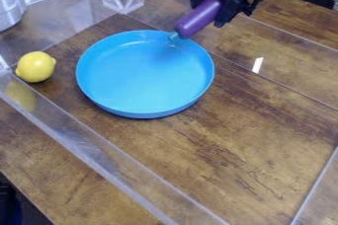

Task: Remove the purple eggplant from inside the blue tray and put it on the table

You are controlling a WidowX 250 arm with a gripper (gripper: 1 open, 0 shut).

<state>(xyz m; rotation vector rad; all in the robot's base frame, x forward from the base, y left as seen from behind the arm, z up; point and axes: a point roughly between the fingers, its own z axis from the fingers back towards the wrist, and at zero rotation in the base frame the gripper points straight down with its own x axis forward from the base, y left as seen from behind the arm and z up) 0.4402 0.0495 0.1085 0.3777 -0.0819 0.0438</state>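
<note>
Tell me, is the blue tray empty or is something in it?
Empty. The blue tray shows only bare blue inside; the hand holds the purple eggplant above its far rim.

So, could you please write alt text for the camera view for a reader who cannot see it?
A black claw holds the purple eggplant tilted over the far rim of the empty blue tray. A yellow lemon sits on the table left of the tray.

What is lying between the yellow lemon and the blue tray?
Nothing lies there. In the camera view, only a bare strip of the table separates the yellow lemon from the rim of the blue tray.
</note>
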